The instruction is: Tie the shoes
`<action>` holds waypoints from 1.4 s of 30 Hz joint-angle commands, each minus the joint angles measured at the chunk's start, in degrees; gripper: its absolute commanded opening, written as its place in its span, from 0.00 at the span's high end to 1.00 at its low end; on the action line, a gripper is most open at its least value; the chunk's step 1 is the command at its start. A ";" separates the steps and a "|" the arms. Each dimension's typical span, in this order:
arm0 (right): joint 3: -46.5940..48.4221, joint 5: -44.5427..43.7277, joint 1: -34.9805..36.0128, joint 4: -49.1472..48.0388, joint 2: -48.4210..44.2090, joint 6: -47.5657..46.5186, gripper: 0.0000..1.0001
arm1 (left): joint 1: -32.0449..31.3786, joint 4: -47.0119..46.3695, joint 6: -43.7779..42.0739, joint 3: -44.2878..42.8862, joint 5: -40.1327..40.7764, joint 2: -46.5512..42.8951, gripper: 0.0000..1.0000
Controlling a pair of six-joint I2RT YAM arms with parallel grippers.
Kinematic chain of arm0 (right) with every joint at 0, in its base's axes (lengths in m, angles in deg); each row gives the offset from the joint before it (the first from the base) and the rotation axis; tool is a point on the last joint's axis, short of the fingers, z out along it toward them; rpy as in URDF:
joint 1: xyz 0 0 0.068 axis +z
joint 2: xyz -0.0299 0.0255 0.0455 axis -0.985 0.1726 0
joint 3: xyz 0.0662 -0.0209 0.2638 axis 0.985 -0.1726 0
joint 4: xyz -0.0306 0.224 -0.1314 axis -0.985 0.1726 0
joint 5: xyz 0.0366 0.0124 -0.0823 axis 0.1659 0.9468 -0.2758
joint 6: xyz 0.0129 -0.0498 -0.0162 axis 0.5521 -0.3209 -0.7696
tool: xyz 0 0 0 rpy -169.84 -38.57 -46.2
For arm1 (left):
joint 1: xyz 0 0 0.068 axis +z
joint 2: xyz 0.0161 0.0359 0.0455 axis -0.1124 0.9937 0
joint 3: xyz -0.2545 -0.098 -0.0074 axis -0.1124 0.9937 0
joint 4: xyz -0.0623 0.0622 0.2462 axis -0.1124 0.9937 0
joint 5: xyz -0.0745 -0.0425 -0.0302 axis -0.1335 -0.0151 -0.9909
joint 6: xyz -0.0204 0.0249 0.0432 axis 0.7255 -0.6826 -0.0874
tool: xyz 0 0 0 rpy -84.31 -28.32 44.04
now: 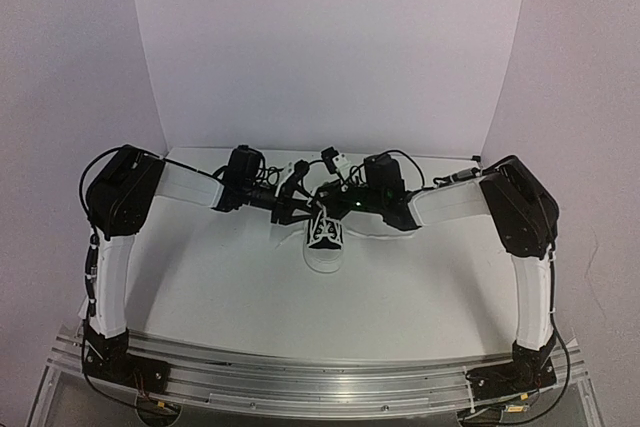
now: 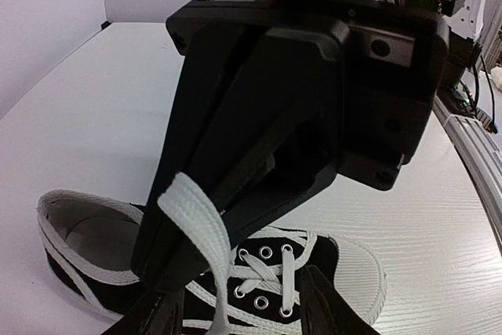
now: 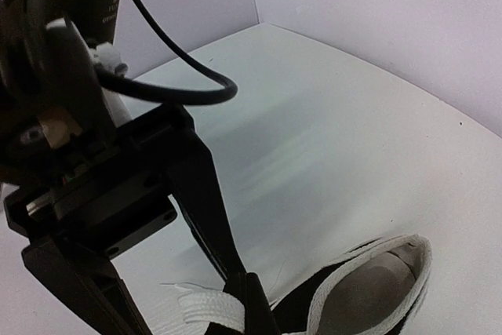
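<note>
The black sneaker (image 1: 325, 247) with a white toe cap lies at the table's middle, toe toward the arm bases. Both grippers meet just above its laced top. In the left wrist view the shoe (image 2: 314, 260) lies below, and my left gripper (image 2: 235, 311) is open with its fingers (image 2: 329, 307) spread over the eyelets. A white lace (image 2: 196, 217) loops over the closed tips of my right gripper (image 2: 169, 260) and runs down between the left fingers. In the right wrist view the right gripper (image 3: 255, 311) is shut with the lace (image 3: 204, 311) wrapped at its tip, beside the shoe's heel opening (image 3: 376, 280).
The white table (image 1: 200, 277) is backed by white walls. The left arm's body (image 3: 86, 186) with its black cable (image 3: 172, 76) fills the left of the right wrist view. An aluminium rail (image 1: 320, 377) runs along the near edge.
</note>
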 commanded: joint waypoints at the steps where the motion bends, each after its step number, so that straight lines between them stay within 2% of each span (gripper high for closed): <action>1: 0.22 0.22 0.13 -4.02 0.64 2.13 1.00 | -1.82 -6.25 5.61 -0.69 -0.18 2.11 0.51; 6: -0.30 1.07 0.13 -4.96 0.64 3.23 1.00 | -2.51 -15.17 13.24 -0.14 2.29 4.04 0.45; 9: -1.02 1.18 0.13 -5.94 0.53 4.59 1.00 | -3.10 -17.92 16.58 -1.38 2.81 5.12 0.49; 12: -1.41 1.08 0.11 -6.71 0.55 5.85 1.00 | -3.76 -18.70 16.34 -0.92 2.71 5.56 0.65; 16: -1.91 0.78 0.12 -7.10 0.56 6.17 1.00 | -3.81 -19.70 17.53 0.59 3.63 5.36 0.99; 18: -2.19 0.93 0.12 -7.11 0.51 6.12 1.00 | -3.81 -20.11 17.75 0.74 4.42 4.97 1.00; 19: -2.36 0.81 0.12 -7.11 0.41 6.20 0.95 | -3.80 -20.14 17.88 0.63 4.80 4.84 1.00; 20: -2.66 0.38 0.10 -7.10 0.07 6.67 0.84 | -3.80 -20.08 17.95 0.37 5.27 4.77 1.00; 21: -3.44 -0.06 0.12 -7.09 -0.46 7.10 0.69 | -3.81 -19.95 17.95 0.20 5.49 4.66 1.00; 25: -9.79 -4.42 0.12 -6.66 -7.33 10.65 0.22 | -3.82 -19.64 16.88 0.98 6.11 4.02 1.00; 27: -13.80 -6.17 0.14 -4.43 -12.41 12.29 0.11 | -3.80 -19.63 15.77 1.52 6.33 3.74 1.00; 30: -17.51 -9.51 0.12 5.24 -19.50 15.68 0.08 | -3.82 -19.82 14.20 2.01 6.89 3.40 1.00; 33: -18.61 -15.36 0.09 19.88 -26.26 19.24 0.08 | -3.80 -19.97 12.92 2.38 7.18 3.04 1.00; 36: -18.14 -29.86 -1.52 35.48 -30.49 28.59 0.14 | -3.83 -19.85 11.20 3.15 7.05 2.70 1.00; 39: -12.19 -42.38 -5.20 58.07 -28.47 42.95 0.29 | -3.95 -19.74 10.12 3.88 6.81 2.38 1.00; 42: -5.36 -44.95 -7.15 66.54 -22.04 45.86 0.23 | -3.91 -19.66 9.40 4.07 6.64 2.17 1.00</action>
